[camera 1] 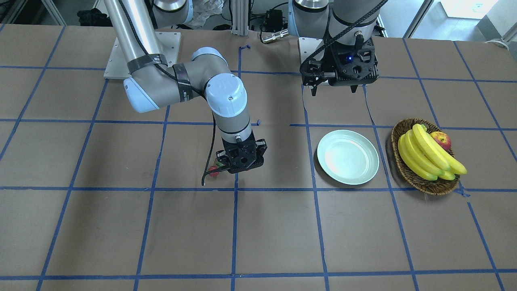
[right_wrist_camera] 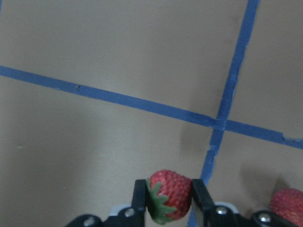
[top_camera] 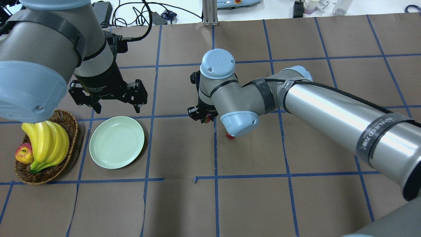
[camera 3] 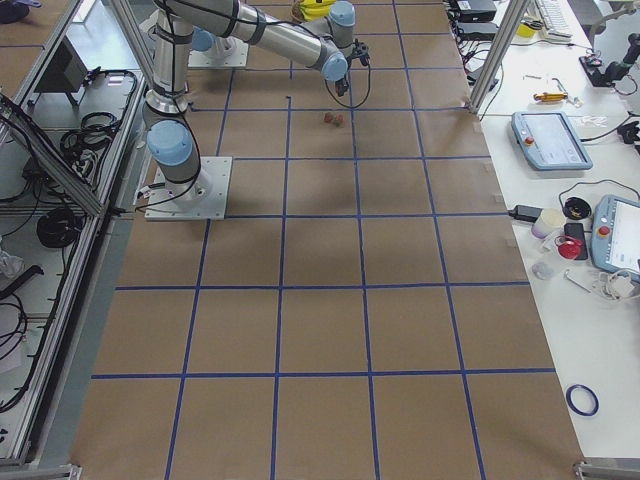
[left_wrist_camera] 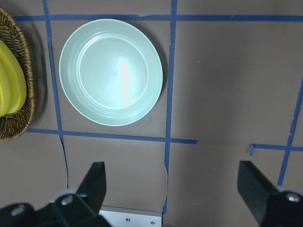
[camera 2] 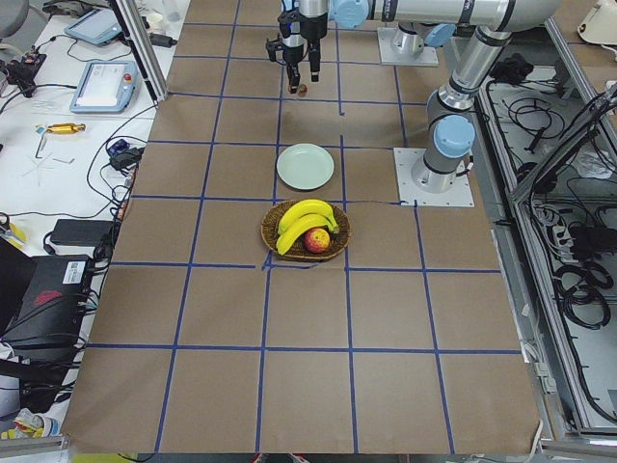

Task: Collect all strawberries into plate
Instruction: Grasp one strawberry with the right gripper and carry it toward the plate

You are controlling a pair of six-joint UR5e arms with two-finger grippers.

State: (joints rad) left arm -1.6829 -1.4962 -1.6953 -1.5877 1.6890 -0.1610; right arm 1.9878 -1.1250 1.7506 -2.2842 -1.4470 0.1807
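My right gripper [right_wrist_camera: 169, 204] is shut on a red strawberry [right_wrist_camera: 169, 195] with a green cap, held just above the brown table near its middle. A second strawberry [right_wrist_camera: 288, 205] lies close beside it, and a strawberry [top_camera: 229, 135] peeks out under the right arm's wrist. In the front view only a bit of red [camera 1: 213, 171] shows beside the right gripper [camera 1: 241, 163]. The pale green plate [top_camera: 116, 142] lies bare, well off to the left arm's side. My left gripper [top_camera: 115, 107] hovers open just behind the plate [left_wrist_camera: 111, 72], nothing between its fingers [left_wrist_camera: 94, 182].
A wicker basket [top_camera: 70, 131] with bananas [top_camera: 46, 141] and an apple [top_camera: 23, 154] stands next to the plate on its outer side. Blue tape lines grid the brown table. The right arm's forearm [top_camera: 329, 112] stretches across the table's right half.
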